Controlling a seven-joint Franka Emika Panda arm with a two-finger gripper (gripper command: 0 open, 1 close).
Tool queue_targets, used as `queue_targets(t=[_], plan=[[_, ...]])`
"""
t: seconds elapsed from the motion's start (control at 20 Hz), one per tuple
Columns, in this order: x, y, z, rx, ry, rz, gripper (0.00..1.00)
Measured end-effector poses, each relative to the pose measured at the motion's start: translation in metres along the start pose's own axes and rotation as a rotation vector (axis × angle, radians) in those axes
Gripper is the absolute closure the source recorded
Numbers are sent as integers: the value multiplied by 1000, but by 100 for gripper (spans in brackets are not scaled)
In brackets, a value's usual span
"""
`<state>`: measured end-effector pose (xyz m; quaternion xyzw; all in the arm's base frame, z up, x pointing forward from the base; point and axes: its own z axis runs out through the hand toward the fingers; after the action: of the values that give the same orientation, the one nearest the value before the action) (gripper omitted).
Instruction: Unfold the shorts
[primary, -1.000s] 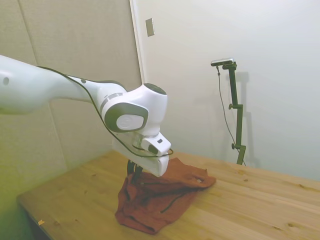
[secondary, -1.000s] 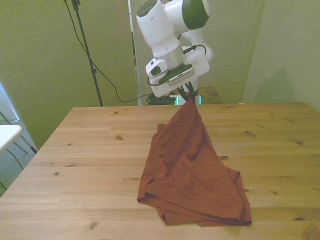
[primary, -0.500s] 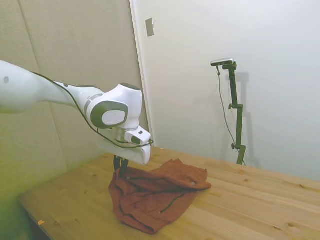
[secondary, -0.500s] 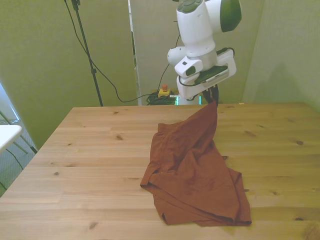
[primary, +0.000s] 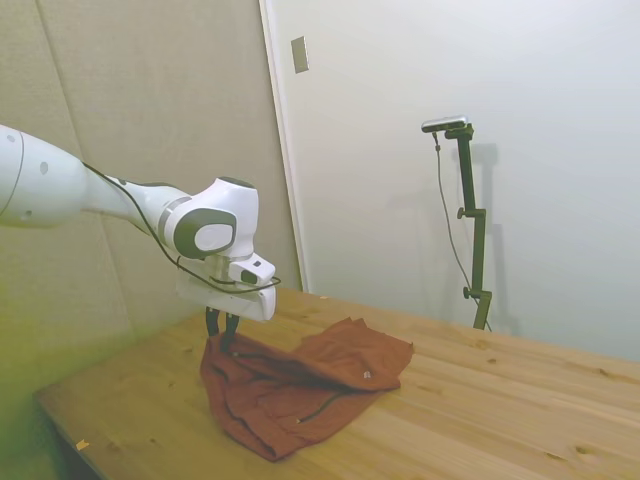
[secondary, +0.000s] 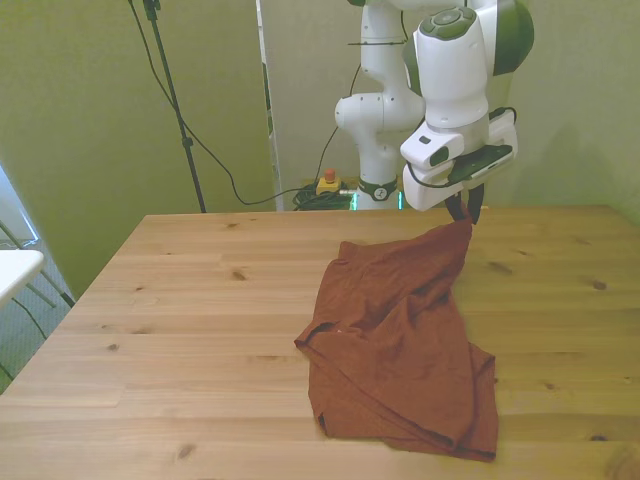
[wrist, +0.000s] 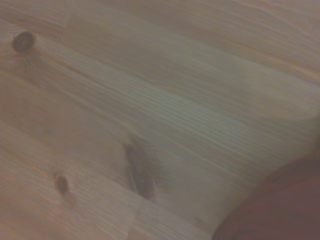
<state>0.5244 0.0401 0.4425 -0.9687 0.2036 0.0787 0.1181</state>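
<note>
So in the last second the arm has swung a good way toward the front view's right, dragging the cloth corner along with it. The peak that stood tall near the middle of the table is now much lower and pulled out sideways, and the shorts look flatter and wider than before.

The gripper (secondary: 465, 212) is pinched tight on one corner of the shorts (secondary: 400, 335), fingers pointing straight down and closed on the fabric, holding that corner a little above the table (secondary: 180, 300). From the side view the gripper (primary: 221, 330) hangs just over the near-left end of the shorts (primary: 300, 385), with the white wrist block right above it and a black cable looping around it. The forearm comes in roughly level and bends down at the grey-capped joint.

The rest of the shorts lie on the wood, spreading from the lifted corner down toward the camera edge in the front view, still creased and partly doubled over. A small pale button (primary: 367, 375) shows in the side view.

The wrist view is blurry: mostly wood grain with a sliver of the shorts (wrist: 280, 210) at one corner. No readable writing or logos anywhere I can see.
</note>
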Motion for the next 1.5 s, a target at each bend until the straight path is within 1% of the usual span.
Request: queue_targets(t=[0.3,0.5,0.75,0.95,1.0,1.1,1.15,1.25,1.4,1.5], plan=[[1,-4,-9,7,17,-6,0],[0,-16,-6,11,22,-18,0],[12,-63,18,65,-29,-50,0],[20,-97,33,74,-52,-70,0],[21,-100,33,75,-40,-48,0],[28,-99,25,83,27,31,0],[34,-92,18,88,60,69,0],[51,-60,-7,99,115,147,0],[83,23,-54,128,194,293,0],[102,79,-73,145,247,393,0]])
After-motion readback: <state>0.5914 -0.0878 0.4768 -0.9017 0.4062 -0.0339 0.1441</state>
